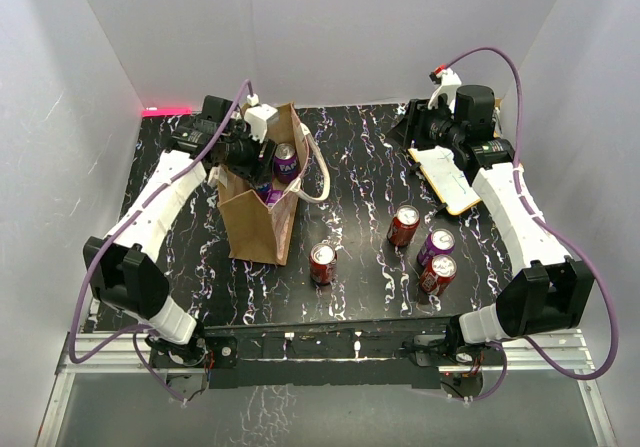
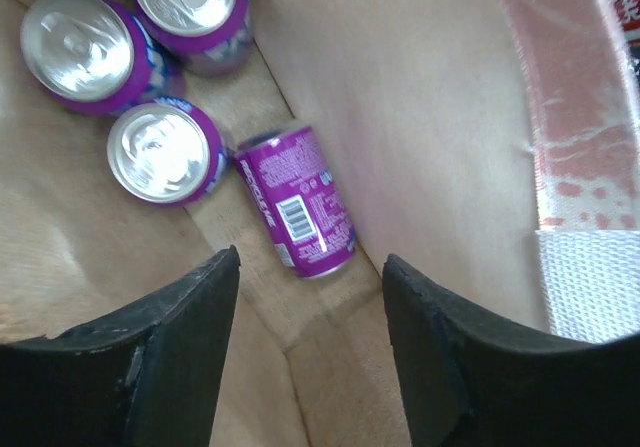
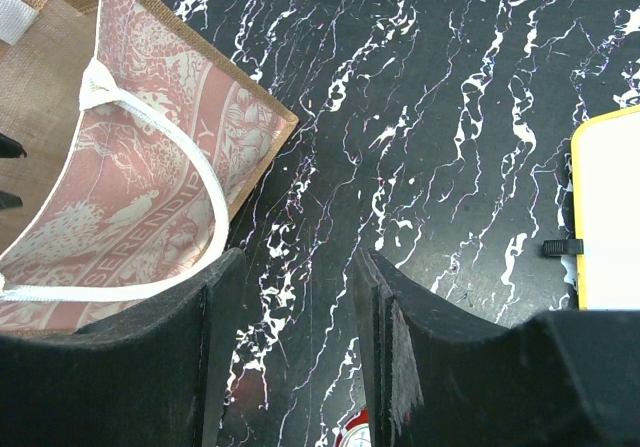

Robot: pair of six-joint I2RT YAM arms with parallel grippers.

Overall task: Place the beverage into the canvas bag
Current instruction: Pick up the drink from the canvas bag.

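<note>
Left jaws: hanging spread, empty, over canvas bag (image 1: pixel 255 229) mouth.
Right jaws: hovering spread over tabletop (image 1: pixel 360 167).
Next: red can (image 1: pixel 322 264) standing upright beside bag; left arm likely nearer.

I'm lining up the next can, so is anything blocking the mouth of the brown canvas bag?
Yes. The left gripper hangs open in the mouth of the brown canvas bag, above four purple drink cans inside. Nothing else visible blocks it.
</note>
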